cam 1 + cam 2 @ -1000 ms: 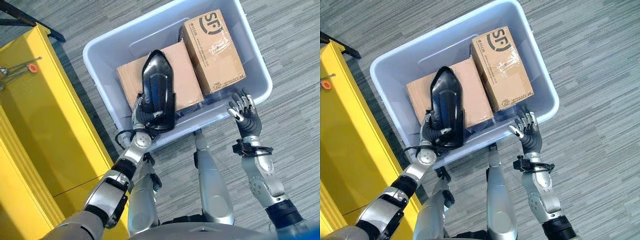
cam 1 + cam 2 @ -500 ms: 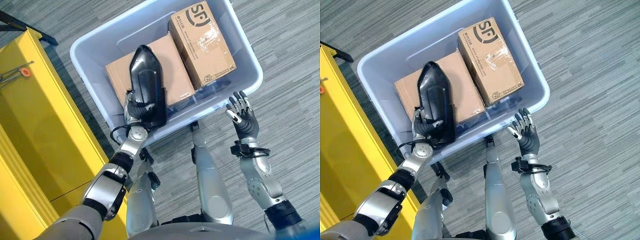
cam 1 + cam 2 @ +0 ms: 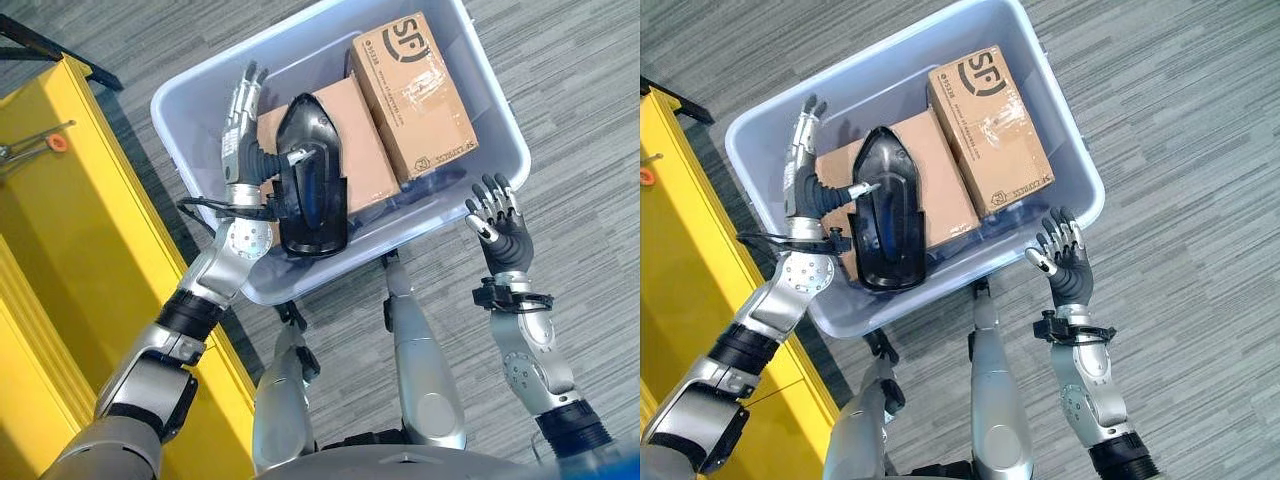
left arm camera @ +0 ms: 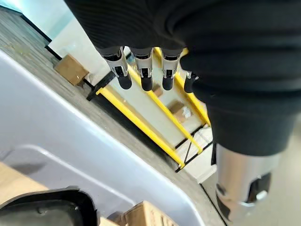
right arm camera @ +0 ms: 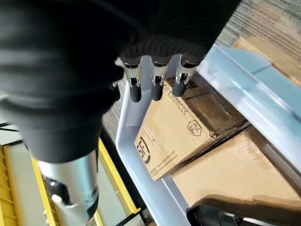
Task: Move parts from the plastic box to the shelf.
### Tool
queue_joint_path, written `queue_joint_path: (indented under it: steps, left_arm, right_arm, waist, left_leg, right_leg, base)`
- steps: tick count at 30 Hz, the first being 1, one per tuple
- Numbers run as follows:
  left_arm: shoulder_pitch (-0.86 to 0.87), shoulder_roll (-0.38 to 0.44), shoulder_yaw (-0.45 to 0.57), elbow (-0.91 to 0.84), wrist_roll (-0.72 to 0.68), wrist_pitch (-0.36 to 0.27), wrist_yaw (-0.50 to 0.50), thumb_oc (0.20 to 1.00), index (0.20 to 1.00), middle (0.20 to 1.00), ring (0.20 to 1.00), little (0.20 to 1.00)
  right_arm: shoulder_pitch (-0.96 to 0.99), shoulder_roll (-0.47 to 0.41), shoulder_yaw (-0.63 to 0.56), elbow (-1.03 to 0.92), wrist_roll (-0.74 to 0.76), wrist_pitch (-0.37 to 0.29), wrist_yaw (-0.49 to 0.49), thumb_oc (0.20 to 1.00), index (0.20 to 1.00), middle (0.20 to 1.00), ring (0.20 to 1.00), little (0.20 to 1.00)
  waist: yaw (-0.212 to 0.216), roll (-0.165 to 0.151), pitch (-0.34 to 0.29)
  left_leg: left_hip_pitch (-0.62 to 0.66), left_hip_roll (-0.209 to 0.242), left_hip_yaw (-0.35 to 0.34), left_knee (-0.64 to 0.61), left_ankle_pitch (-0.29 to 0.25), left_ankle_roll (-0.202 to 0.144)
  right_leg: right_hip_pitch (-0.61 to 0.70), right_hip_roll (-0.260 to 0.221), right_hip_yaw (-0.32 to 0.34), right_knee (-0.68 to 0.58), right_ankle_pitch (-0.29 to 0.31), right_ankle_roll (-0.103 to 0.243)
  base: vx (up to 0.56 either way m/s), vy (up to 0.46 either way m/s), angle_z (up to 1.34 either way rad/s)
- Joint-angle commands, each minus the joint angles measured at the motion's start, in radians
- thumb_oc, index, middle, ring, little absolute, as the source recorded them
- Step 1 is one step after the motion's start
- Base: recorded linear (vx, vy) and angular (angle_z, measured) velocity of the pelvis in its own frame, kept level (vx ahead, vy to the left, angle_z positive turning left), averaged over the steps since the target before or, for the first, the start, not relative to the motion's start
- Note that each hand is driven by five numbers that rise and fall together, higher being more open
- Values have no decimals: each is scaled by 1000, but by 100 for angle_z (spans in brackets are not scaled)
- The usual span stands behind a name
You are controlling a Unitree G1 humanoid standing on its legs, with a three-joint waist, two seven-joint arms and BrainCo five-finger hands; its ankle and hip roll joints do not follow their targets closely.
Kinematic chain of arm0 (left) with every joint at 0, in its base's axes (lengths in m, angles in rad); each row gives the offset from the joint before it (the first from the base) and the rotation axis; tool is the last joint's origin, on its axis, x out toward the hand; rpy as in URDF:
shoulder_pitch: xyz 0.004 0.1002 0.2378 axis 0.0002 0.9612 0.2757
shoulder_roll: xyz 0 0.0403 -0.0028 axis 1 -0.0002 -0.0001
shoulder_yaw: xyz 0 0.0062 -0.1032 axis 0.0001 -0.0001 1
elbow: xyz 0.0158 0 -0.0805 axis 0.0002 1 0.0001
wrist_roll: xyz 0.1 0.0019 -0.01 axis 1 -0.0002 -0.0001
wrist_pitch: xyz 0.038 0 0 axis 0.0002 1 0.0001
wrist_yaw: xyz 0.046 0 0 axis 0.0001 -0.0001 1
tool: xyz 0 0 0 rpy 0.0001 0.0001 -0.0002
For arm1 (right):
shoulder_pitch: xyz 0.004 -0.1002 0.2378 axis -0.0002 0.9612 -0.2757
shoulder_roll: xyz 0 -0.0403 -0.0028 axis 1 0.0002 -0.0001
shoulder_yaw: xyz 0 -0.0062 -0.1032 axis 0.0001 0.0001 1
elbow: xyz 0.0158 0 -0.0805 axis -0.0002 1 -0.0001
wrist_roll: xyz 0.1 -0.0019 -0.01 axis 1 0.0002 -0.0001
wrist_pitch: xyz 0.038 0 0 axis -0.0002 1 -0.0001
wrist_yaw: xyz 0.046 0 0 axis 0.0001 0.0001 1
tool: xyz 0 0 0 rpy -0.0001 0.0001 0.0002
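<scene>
My left hand [image 3: 243,125] is raised over the left part of the plastic box [image 3: 200,90], its fingers straight and close together, pointing toward the far wall, with the forearm climbing to it from the lower left across the box's near-left rim. The thumb sticks out to the right and its tip touches the left edge of the black moulded part [image 3: 310,180]; the fingers are straight and hold nothing, so the hand is open and only the thumb is against that part. The black part lies lengthwise on the plain cardboard box [image 3: 352,140], its pointed end toward the far wall and its broad end close to the near wall. To the right of it, inside the same box, lies a second cardboard box with print and clear tape [image 3: 415,95], touching the plain one along its long side. My right hand [image 3: 500,228] stands upright outside the box, just beside the near-right rim, palm toward the wall, fingers spread and relaxed and holding nothing; in its own wrist view the dark fingertips [image 5: 155,92] hang apart from the rim, with the printed box past them. The yellow shelf [image 3: 70,230] stands on the left, along the floor beside the box, with a small metal tool with an orange piece [image 3: 40,145] lying on its top.
</scene>
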Motion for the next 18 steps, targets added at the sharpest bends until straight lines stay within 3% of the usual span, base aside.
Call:
queue_joint_path:
  steps: [1, 10, 18]
  left_arm:
    - [31, 7, 76, 44, -10, -56, -17, 1000, 1000, 1000, 1000, 1000]
    - [197, -86, 118, 107, -142, -26, -52, 1000, 1000, 1000, 1000, 1000]
    - [142, -167, 67, 242, -259, 6, -62, 1000, 1000, 1000, 1000, 1000]
  right_arm:
    - [32, -13, -46, -90, -4, -45, 23, 1000, 1000, 1000, 1000, 1000]
    - [21, -2, -53, -82, -17, -29, -8, 1000, 1000, 1000, 1000, 1000]
    - [-1, 4, -19, -69, -17, -12, -35, 1000, 1000, 1000, 1000, 1000]
  waist:
    - [-16, 8, -24]
    - [3, 4, -14]
    - [-2, -5, -4]
  left_leg:
    - [-64, 52, -96, 232, -166, -23]
    - [-73, 49, -105, 229, -161, -15]
    - [-82, 47, -103, 238, -160, -11]
  right_leg:
    - [51, -52, -42, 123, -178, 58]
    - [50, -52, -48, 127, -177, 53]
    - [43, -50, -47, 133, -174, 50]
  base:
    - [4, -3, 5]
    - [0, -3, 1]
    - [0, 0, 0]
